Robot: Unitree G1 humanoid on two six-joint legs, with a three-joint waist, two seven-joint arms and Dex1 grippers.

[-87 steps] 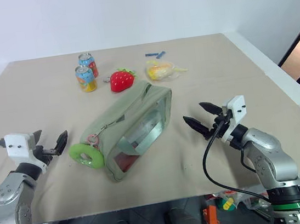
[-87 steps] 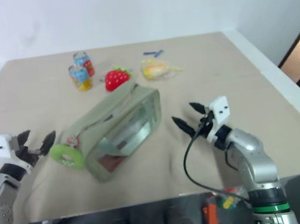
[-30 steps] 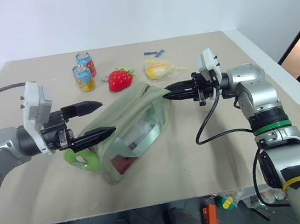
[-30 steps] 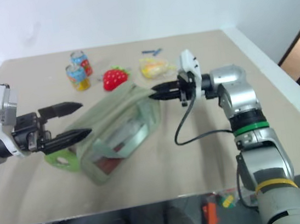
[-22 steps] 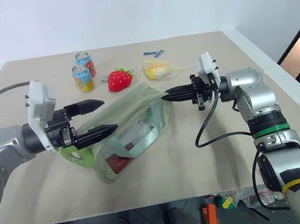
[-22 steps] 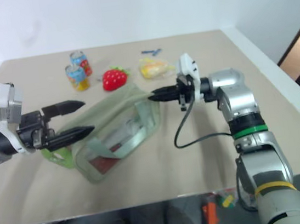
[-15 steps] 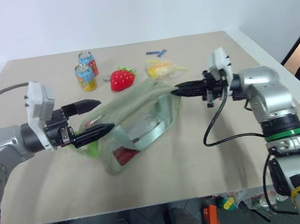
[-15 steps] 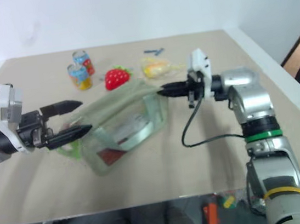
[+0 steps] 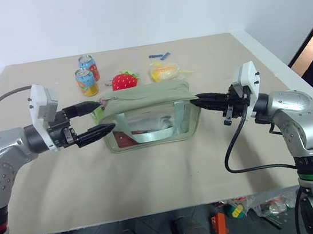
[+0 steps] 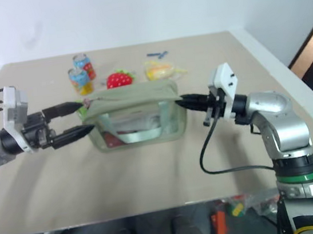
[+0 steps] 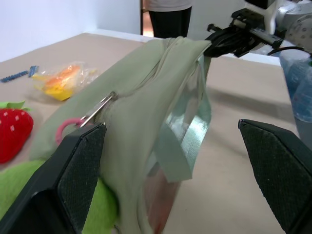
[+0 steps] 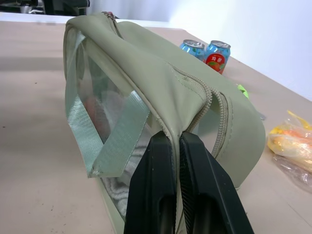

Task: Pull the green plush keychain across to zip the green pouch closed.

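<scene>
One green pouch sits at the centre of the frame on a beige table, its clear window side facing the viewer and one green strap hanging in front of the plastic. Two robot arms meet it, one from each side. The right gripper, at centre right, has its two black fingers pinched closed on the fabric at the pouch's right end; the right wrist view shows the cloth caught between them. The left gripper, at centre left, has its two fingers spread wide apart, one above and one below the pouch's left end; whether they touch the fabric is hard to tell. One green plush keychain lies beside that left end, just behind the pouch, next to a small pink ring and metal zipper pull.

Toward the upper middle of the frame stand two drink cans side by side, one red plush strawberry, one yellow packet, and one small blue object at the far edge.
</scene>
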